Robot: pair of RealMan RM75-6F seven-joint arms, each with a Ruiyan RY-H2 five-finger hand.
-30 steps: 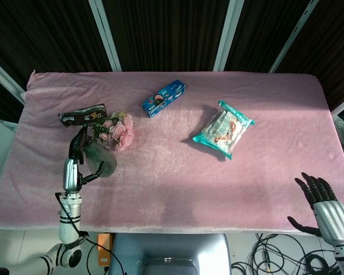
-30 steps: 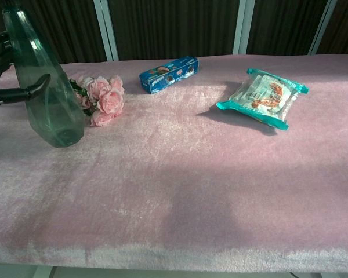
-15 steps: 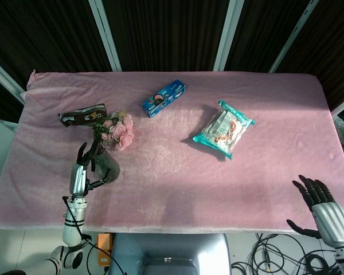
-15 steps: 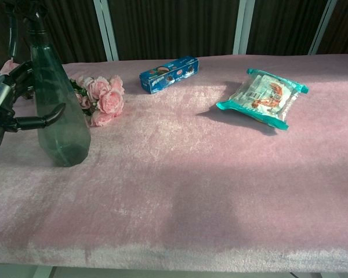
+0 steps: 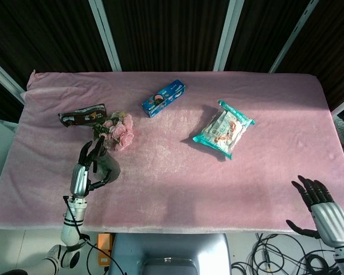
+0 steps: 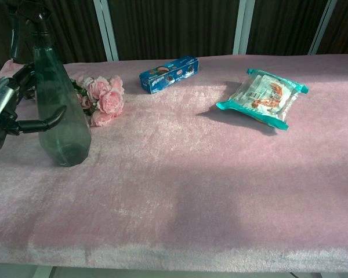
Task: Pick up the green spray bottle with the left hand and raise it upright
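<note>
The green spray bottle [image 6: 61, 119] stands upright at the table's left side, its dark nozzle at the top and its base at or just above the pink cloth; I cannot tell which. My left hand [image 6: 11, 110] grips it from the left, with the thumb across its front and the fingers behind. From the head view the bottle [image 5: 107, 166] shows just right of the left hand [image 5: 82, 173]. My right hand [image 5: 322, 211] hangs off the table's front right corner, fingers spread and holding nothing.
Pink roses [image 6: 101, 98] lie just behind and to the right of the bottle. A dark wrapper [image 5: 80, 116] lies behind them. A blue box [image 6: 168, 73] sits at the back centre, and a teal snack packet [image 6: 261, 95] to the right.
The bottle has gone from leaning to upright and moved down and nearer with my left hand. Over the last half second it barely shifted. The right hand stayed almost still.
</note>
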